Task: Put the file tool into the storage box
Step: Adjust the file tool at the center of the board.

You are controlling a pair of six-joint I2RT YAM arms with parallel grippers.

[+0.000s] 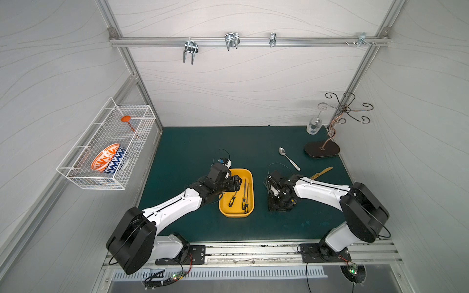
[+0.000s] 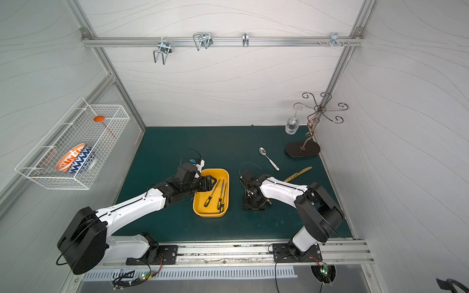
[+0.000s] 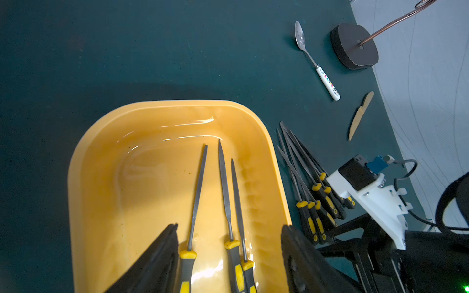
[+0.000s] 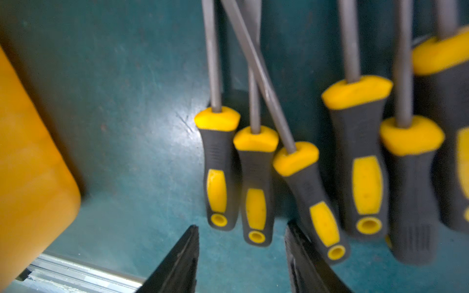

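Note:
The yellow storage box lies on the green mat at the middle, seen in both top views. Three file tools with black-and-yellow handles lie inside it, side by side. My left gripper hangs over the box's far half, open, with nothing between its fingers. Several more file tools lie in a pile on the mat just right of the box. My right gripper is low at their handle ends, open and empty. From above the wrist hides its fingertips.
A spoon and a wooden knife lie behind the right arm. A copper wire stand and a glass jar fill the back right corner. A white wire basket holding a bowl hangs on the left wall.

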